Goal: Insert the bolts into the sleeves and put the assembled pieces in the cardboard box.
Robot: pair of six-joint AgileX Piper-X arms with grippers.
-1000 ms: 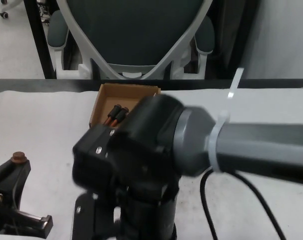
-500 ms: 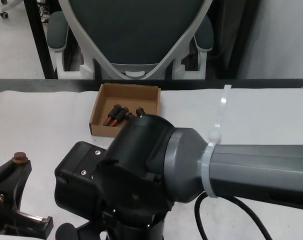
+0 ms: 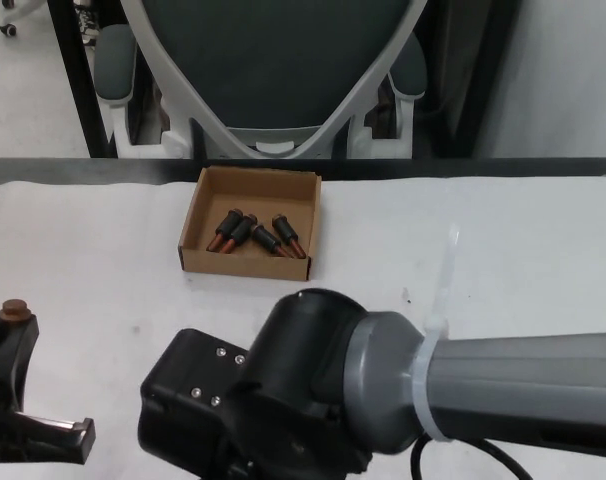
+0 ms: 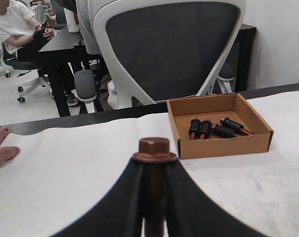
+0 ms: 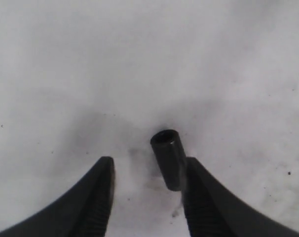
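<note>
Cardboard box (image 3: 245, 262): sitting open-topped on the white surface (image 3: 543, 230), toward its far edge, just in front of a chair (image 3: 273, 60).
Box contents: holding four assembled pieces (image 3: 265, 240), each dark-bodied with a coppery end sticking out. Lying flat on the box floor, two side by side and touching, the other two close beside them at a different angle.
Left fingers (image 4: 115, 207): pressing together on a bolt (image 4: 155, 148), pinching its shank from both sides. Holding it upright at the near left of the surface, well apart from the box, with the coppery hexagonal head standing clear above the tips.
Right fingers (image 5: 97, 202): standing spread, pointing down at the surface, gripping nothing.
Sleeve (image 5: 168, 158): lying on its side on the bare surface between the right fingers, with its open bore facing sideways. Sitting right against one finger and leaving a clear gap to the other; not possible to tell whether actually touching.
</note>
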